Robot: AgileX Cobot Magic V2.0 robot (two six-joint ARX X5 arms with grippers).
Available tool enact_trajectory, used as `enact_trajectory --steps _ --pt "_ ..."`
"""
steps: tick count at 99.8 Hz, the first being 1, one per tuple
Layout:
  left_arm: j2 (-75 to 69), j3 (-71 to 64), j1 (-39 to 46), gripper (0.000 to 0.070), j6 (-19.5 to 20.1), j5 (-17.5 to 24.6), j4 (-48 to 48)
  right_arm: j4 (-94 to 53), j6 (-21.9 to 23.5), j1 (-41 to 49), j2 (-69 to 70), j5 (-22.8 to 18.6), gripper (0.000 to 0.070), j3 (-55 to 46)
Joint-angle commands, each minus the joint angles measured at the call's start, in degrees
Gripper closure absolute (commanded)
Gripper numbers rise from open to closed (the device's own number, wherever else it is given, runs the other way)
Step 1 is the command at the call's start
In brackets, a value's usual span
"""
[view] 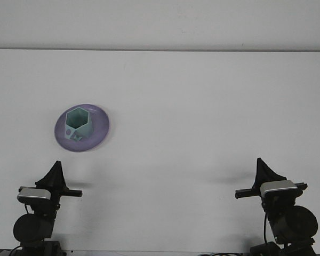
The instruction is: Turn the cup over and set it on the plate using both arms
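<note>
White bench [202, 106] fills the view, bare but for a purple plate [98, 136] on the left side, with a pale green cup [77, 123] standing on it, mouth up. Both arms sit pulled back at the near edge. The left pincer [56, 173] lies almost straight nearer than the plate and close to it; the right pincer [262, 169] is well apart, far to the right. Each shows as one dark pointed shape, so I cannot tell whether either is released or clenched; neither holds anything. Judging by this, the cup looks already placed
</note>
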Motion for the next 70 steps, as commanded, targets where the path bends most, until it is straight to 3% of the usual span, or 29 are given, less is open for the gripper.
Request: enact_trajectory --steps 1,8,18,24,32,42,70 --pt "-0.04 -1.01 0.02 0.0685 0.37 -0.04 0.68 0.72 -1.16 0.04 0.24 0.42 0.07 0.37" --pt "-0.04 -1.01 0.02 0.0685 0.37 -0.04 0.7 1.18 -5.73 0.04 0.15 2.64 0.07 0.35" --pt "-0.04 -1.01 0.02 0.0685 0.37 -0.04 0.7 1.53 -6.51 -0.98 -0.37 5.57 0.07 -0.5" --pt "-0.04 -1.01 0.02 0.0685 0.37 -0.04 0.68 5.11 -8.7 -3.58 -2.38 3.26 0.07 -3.56" --pt "-0.04 -1.01 0.02 0.0685 0.39 -0.04 0.66 10.43 -12.04 -7.76 -6.16 -3.19 0.07 -9.29" --pt "-0.04 -1.01 0.02 0.0685 0.37 -0.04 0.68 12.07 -13.35 -11.91 -11.41 -8.59 0.0699 -15.45" --pt "-0.04 -1.01 0.02 0.0685 0.37 -0.04 0.55 16.04 -13.77 -14.14 -13.94 -8.11 0.0699 -25.9"
